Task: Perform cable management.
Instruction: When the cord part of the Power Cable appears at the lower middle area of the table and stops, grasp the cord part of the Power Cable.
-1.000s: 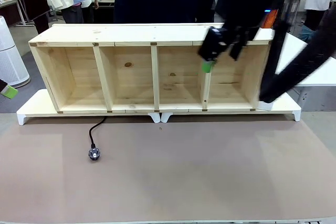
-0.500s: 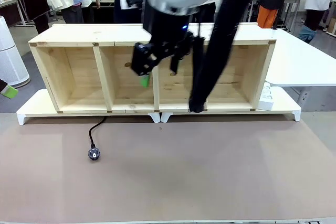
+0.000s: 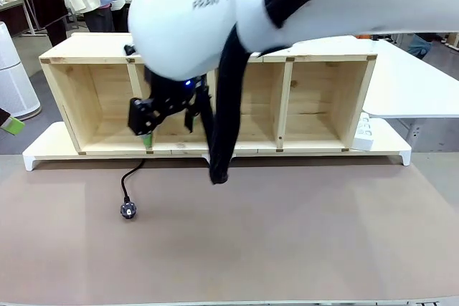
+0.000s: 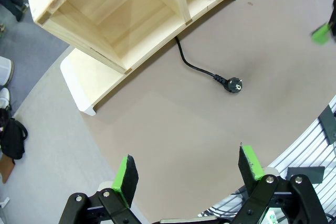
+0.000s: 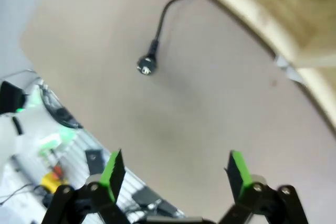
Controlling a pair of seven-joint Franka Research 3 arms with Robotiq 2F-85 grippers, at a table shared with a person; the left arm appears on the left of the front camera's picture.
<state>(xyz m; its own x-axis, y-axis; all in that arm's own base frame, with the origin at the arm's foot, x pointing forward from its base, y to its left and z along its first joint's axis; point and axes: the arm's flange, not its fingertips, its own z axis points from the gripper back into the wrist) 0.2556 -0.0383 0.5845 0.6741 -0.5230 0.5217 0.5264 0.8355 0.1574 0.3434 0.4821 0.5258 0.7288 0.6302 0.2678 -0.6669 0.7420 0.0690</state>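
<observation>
Thin glossy black power cable [image 3: 126,190] lies loose on your brown tabletop [image 3: 287,234]. It runs out from under the pale pine shelf [image 3: 86,46], round plug [image 3: 128,210] out front, untouched. Your right gripper [image 3: 166,128] has swung across from the shelf's far right bay and now hangs near the cable, claw spread wide and empty. That looks like a pickup approach. Off to the side, your left gripper [image 4: 188,169] is wide open too.

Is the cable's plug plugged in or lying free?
Lying free: the plug rests on the brown mat, its cable running out from under the wooden shelf.
</observation>
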